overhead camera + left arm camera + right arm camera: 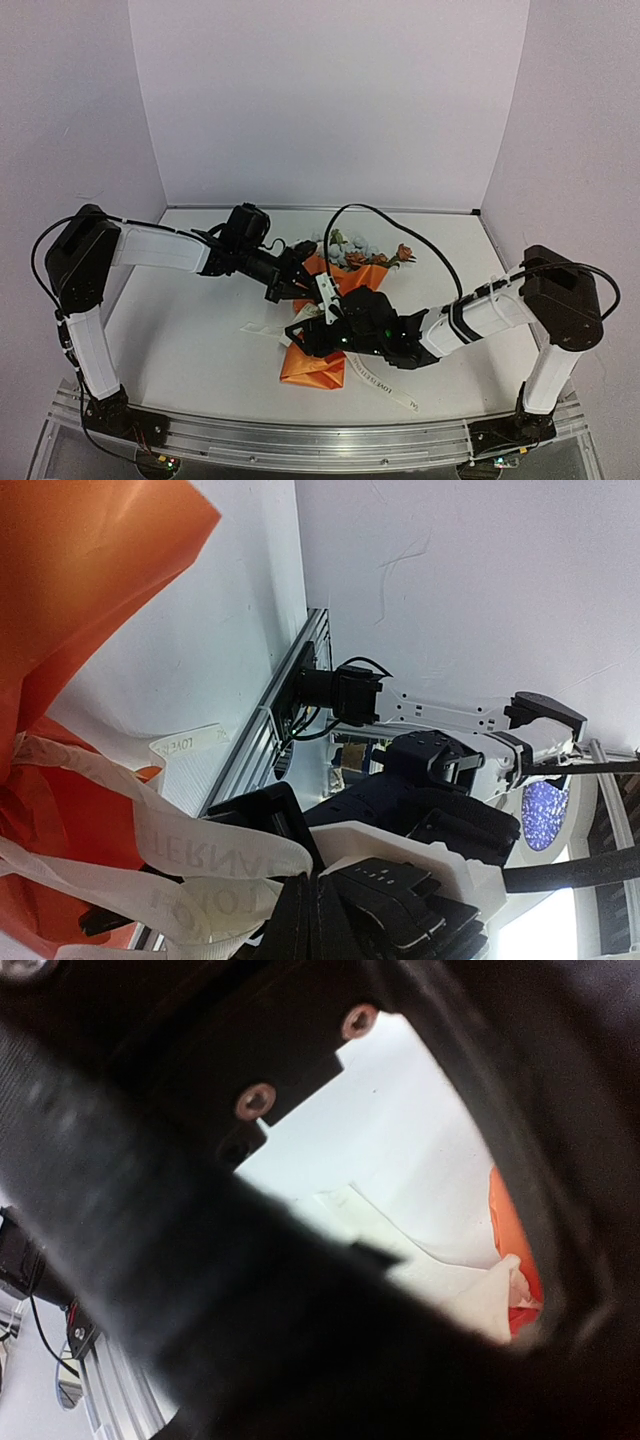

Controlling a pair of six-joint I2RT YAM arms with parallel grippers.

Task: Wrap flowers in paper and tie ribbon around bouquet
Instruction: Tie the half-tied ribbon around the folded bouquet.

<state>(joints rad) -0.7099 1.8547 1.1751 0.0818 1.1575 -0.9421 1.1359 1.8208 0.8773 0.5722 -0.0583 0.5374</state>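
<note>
- The left gripper (300, 284) has its fingers pressed together, pinching a raised stretch of the ribbon (326, 291) just at its 3 o'clock in the top view.
- In the left wrist view, lettered bands of ribbon (222, 852) run to the dark fingers at the lower edge, against the orange paper (70, 630).
- The right gripper (312, 326) sits over the cone, at 5 o'clock from the left one. I cannot tell whether its fingers are spread or pinching; its wrist view is mostly blurred black housing.
- Through a gap in that view show white ribbon (490, 1300) and a sliver of orange paper (510, 1230).
- The bouquet (345, 276) lies mid-table, with the flowers (360, 250) at its 1 o'clock end and the folded paper (312, 368) base at 7 o'clock.
- Loose ribbon lies flat on the table (190, 330): one end pokes out at 9 o'clock of the cone and the other trails to 4 o'clock, near the rail (300, 440).
</note>
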